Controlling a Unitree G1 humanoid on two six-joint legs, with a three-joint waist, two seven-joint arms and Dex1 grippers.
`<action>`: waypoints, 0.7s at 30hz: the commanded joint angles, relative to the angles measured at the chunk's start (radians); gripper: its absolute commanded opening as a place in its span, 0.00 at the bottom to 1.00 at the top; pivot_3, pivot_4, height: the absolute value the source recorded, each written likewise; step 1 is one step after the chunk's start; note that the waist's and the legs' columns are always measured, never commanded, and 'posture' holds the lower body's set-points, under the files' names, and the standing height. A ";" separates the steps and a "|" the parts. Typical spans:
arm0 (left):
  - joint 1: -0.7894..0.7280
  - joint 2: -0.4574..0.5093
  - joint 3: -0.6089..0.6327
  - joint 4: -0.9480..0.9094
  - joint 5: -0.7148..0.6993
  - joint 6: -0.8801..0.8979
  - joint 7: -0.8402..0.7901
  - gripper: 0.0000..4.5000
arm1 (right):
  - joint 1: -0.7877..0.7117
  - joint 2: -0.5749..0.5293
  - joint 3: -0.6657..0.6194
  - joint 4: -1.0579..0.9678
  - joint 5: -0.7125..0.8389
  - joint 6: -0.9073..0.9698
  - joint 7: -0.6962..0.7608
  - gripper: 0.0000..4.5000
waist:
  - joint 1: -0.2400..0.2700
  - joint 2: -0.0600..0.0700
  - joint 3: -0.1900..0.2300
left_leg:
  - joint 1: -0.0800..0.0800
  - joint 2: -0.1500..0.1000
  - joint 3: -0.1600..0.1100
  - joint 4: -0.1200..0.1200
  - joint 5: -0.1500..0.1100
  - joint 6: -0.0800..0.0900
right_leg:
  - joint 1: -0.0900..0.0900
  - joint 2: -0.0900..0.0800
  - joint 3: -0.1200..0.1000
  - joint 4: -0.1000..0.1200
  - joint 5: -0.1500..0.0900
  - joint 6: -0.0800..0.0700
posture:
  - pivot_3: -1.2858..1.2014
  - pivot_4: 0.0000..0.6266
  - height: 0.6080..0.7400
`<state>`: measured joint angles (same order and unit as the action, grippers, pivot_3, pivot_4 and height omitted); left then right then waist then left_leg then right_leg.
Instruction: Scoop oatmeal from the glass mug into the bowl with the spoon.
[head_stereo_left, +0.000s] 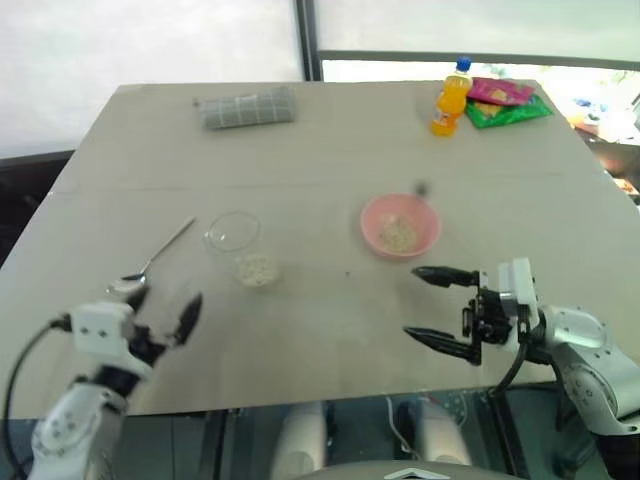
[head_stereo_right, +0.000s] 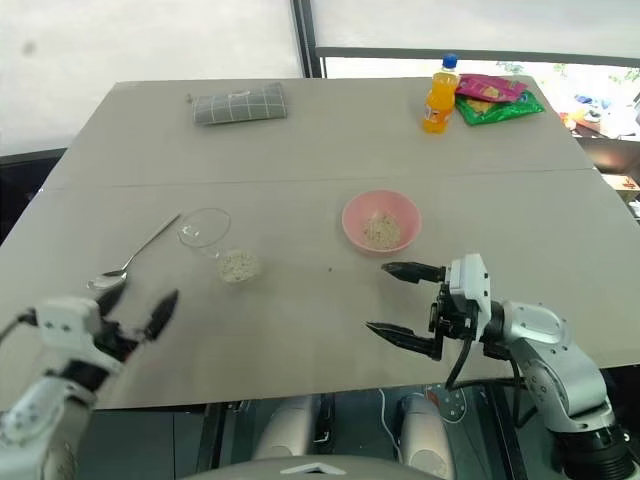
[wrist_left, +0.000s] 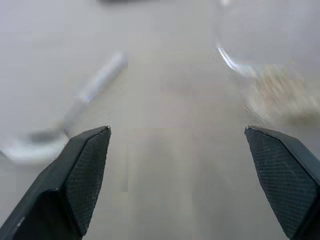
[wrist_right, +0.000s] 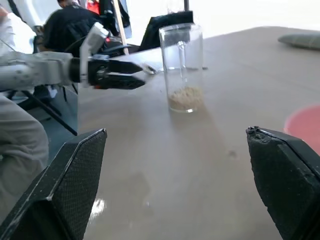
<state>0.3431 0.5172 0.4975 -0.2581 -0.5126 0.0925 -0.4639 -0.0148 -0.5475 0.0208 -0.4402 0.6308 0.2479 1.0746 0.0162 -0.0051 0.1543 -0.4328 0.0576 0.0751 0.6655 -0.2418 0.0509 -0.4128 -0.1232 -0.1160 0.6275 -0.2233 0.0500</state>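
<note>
The spoon (head_stereo_left: 150, 262) lies on the table (head_stereo_left: 330, 150) just beyond my left gripper (head_stereo_left: 165, 312), handle running toward one o'clock, near the glass mug (head_stereo_left: 240, 248). Both grippers gape empty; my right gripper (head_stereo_left: 425, 305) is far off.

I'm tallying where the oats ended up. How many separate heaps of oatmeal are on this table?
2. One heap of oatmeal lies in the bottom of the glass mug, beside the spoon; the other heap lies in the pink bowl. Stray flakes would be too small to tell.
</note>
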 joint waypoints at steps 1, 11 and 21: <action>-0.040 0.041 0.045 0.057 -0.021 0.030 -0.034 1.00 | 0.002 0.003 0.005 -0.036 0.002 -0.023 0.001 1.00 | -0.002 0.000 0.000 | 0.000 0.000 0.001 0.001 0.000 0.000 | 0.000 0.000 0.001 0.000 0.000 0.000 | 0.52 0.24 0.83; -0.300 0.231 0.020 0.374 0.045 0.132 -0.123 1.00 | 0.041 0.021 -0.003 -0.025 -0.064 -0.074 -0.060 1.00 | -0.001 -0.002 0.002 | 0.002 0.000 0.000 0.004 -0.001 -0.002 | 0.000 0.003 0.001 0.008 -0.001 0.004 | 0.52 0.24 0.83; -0.553 0.338 -0.211 0.733 0.184 0.301 -0.280 1.00 | 0.058 0.046 0.005 0.003 -0.123 -0.091 -0.133 1.00 | 0.001 -0.002 0.002 | 0.002 0.000 0.003 0.005 0.000 -0.002 | -0.002 0.003 0.003 0.014 0.000 0.006 | 0.52 0.24 0.83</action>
<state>-0.2112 0.8431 0.3372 0.4229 -0.3696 0.3561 -0.7143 0.0369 -0.5011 0.0339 -0.4267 0.5143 0.1830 0.9487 0.0174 -0.0072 0.1564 -0.4301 0.0572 0.0796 0.6707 -0.2413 0.0478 -0.4145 -0.1206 -0.1132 0.6413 -0.2230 0.0562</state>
